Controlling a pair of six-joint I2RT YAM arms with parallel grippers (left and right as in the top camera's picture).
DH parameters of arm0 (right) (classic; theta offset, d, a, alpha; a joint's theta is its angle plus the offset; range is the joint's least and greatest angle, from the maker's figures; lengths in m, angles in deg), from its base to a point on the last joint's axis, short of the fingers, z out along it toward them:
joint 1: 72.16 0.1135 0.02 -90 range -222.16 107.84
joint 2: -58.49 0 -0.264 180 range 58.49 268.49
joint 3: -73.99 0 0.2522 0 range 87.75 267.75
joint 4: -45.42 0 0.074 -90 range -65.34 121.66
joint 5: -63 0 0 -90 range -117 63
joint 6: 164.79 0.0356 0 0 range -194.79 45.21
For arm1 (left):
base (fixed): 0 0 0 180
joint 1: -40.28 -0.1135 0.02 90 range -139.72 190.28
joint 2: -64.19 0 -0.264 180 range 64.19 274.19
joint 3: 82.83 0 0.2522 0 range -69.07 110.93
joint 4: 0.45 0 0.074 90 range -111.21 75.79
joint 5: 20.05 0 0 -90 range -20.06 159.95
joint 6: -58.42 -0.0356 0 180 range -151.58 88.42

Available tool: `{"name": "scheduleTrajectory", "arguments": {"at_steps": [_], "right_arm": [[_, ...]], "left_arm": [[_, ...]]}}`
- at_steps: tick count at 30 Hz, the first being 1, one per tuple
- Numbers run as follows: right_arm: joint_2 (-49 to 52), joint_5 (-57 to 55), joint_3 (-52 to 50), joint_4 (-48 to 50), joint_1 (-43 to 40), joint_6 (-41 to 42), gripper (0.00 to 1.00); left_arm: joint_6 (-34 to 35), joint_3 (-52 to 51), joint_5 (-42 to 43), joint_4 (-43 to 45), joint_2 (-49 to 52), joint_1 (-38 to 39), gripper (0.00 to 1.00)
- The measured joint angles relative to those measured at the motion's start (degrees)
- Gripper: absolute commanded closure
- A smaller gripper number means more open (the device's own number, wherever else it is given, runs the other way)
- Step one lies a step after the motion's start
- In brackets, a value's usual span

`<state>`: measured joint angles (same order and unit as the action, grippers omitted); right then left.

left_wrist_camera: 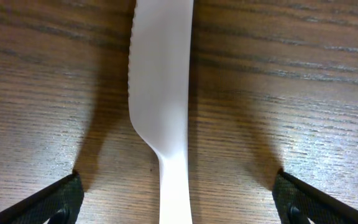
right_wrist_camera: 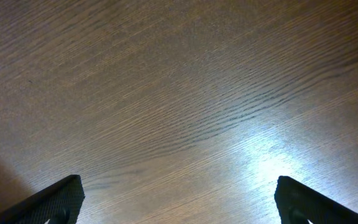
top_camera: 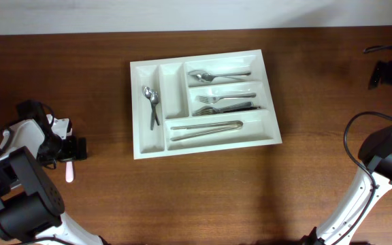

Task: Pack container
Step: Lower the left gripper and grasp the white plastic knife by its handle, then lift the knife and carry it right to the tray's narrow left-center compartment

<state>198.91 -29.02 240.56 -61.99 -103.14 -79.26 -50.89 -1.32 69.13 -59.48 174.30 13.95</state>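
Fingers of the left gripper stand spread wide at the far left of the table, low over the wood. A pale plastic knife lies flat between them. In the wrist view it runs straight up the middle, its serrated edge on the left and its handle narrowing toward the camera. Neither finger touches it; bare wood shows on both sides. From overhead the knife sticks out on the near side of the left gripper, lengthwise near to far.

Well to the right, at the middle of the table, sits the container, slightly askew, its long side running left to right. Its leftmost narrow compartment holds two spoons, bowls at the far end. Of the three crosswise compartments on its right, the far one holds silver cutlery with a spoon bowl at the left end, the middle one holds forks with tines to the left, and the near one holds long tongs.

At the far right edge, well apart from the container, the right gripper hangs over bare wood. Its fingers are spread just as wide, with only tabletop between them and a bright glare patch toward the right.
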Motion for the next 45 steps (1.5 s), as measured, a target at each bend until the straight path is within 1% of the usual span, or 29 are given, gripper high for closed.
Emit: {"name": "scheduleTrajectory", "arguments": {"at_steps": [8,10,11,12,15,16,18,19,20,21,22,24,28,33,42,45], "right_arm": [[0.0,0.0,0.0,0.0,0.0,0.0,0.01],[0.0,0.0,0.0,0.0,0.0,0.0,0.01],[0.0,0.0,0.0,0.0,0.0,0.0,0.01],[0.0,0.0,0.0,0.0,0.0,0.0,0.01],[0.0,0.0,0.0,0.0,0.0,0.0,0.01],[0.0,0.0,0.0,0.0,0.0,0.0,0.01],[0.0,0.0,0.0,0.0,0.0,0.0,0.01],[0.0,0.0,0.0,0.0,0.0,0.0,0.01],[0.0,0.0,0.0,0.0,0.0,0.0,0.01],[0.0,0.0,0.0,0.0,0.0,0.0,0.01],[0.0,0.0,0.0,0.0,0.0,0.0,0.01],[0.0,0.0,0.0,0.0,0.0,0.0,0.01],[0.0,0.0,0.0,0.0,0.0,0.0,0.01],[0.0,0.0,0.0,0.0,0.0,0.0,0.01],[0.0,0.0,0.0,0.0,0.0,0.0,0.01],[0.0,0.0,0.0,0.0,0.0,0.0,0.02]], "left_arm": [[0.0,0.0,0.2,0.5,0.0,0.0,0.0],[0.0,0.0,0.2,0.5,0.0,0.0,0.11],[0.0,0.0,0.2,0.6,0.0,0.0,0.19],[0.0,0.0,0.3,0.8,0.0,0.0,0.23],[0.3,0.1,0.4,1.1,0.0,0.1,0.29],[0.3,0.1,0.4,1.2,0.0,0.1,0.33],[0.3,0.1,0.5,1.3,0.1,0.1,0.44],[0.5,0.1,0.4,1.3,0.1,0.1,0.55],[0.6,0.1,0.5,1.3,0.1,0.1,0.61],[0.6,0.1,0.4,1.4,0.1,0.1,0.66],[0.4,0.1,0.4,1.4,0.1,0.1,0.68],[0.7,0.1,0.4,1.4,0.1,0.1,0.79],[0.8,0.1,0.3,1.5,0.1,0.1,0.81],[0.8,0.2,0.2,1.4,0.1,0.1,0.98],[1.8,0.3,0.2,1.3,0.1,0.1,0.98],[2.4,1.4,0.2,0.0,0.7,0.1,0.98]]}}
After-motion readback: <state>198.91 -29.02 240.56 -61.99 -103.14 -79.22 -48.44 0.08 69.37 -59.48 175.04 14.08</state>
